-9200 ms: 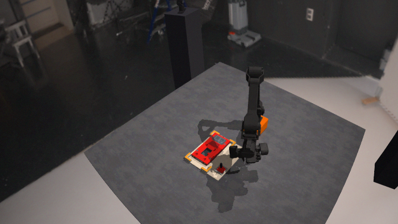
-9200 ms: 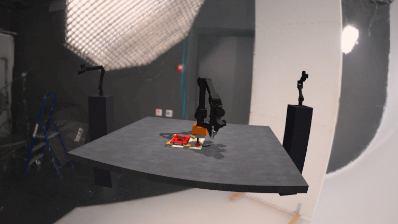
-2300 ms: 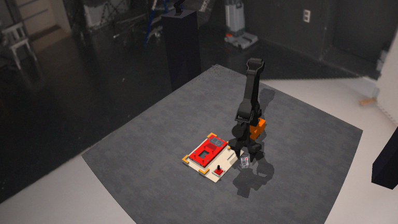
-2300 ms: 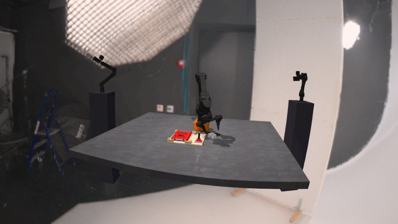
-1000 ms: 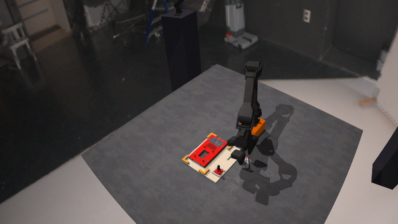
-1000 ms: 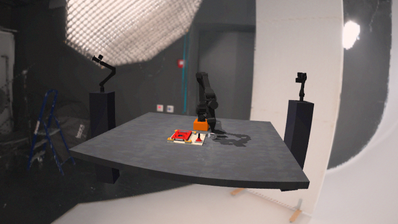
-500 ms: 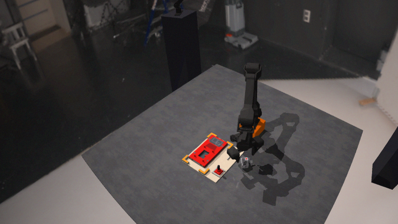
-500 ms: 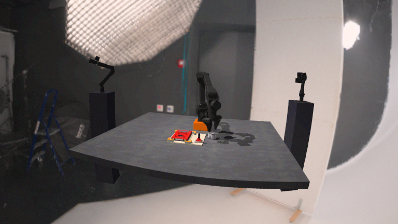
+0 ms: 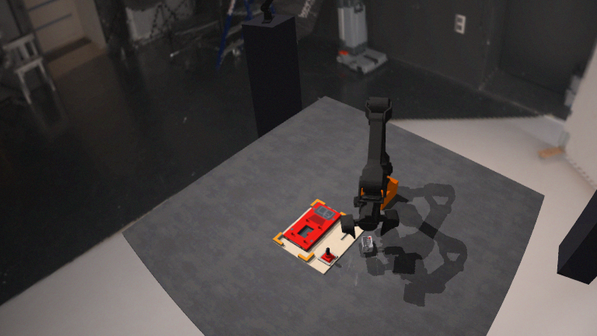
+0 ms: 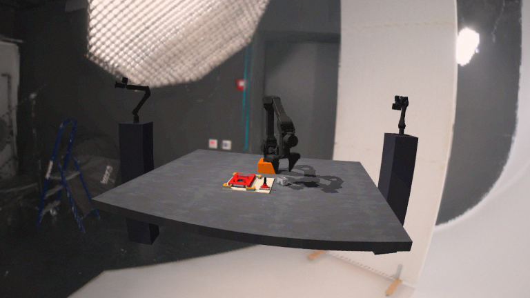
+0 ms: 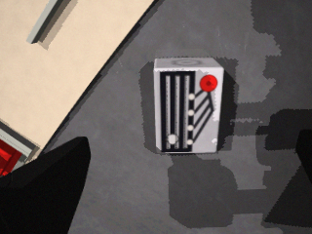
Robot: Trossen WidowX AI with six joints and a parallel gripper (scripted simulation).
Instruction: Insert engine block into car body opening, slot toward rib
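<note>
The engine block (image 9: 367, 243) (image 10: 281, 180) (image 11: 210, 134) is light grey, with black stripes and a red round cap on top. It lies on the table beside the beige board, and a dark notch seems to show low on its side in the exterior view. My gripper (image 9: 368, 234) (image 10: 283, 170) (image 11: 194, 143) is wide open and empty above the block, one finger to each side of it in the wrist view. The red car body (image 9: 317, 229) (image 10: 232, 182) lies on the board, and its rectangular opening (image 9: 305, 231) is empty. The rib cannot be made out.
The beige board (image 9: 319, 267) (image 11: 63, 63) has orange corner brackets (image 9: 305, 257) around the car body. A red piece with an upright black knob (image 9: 327, 256) (image 10: 264, 186) stands on it, near a thin grey bar (image 11: 44, 21). An orange block (image 9: 389, 194) (image 10: 266, 166) is behind the gripper.
</note>
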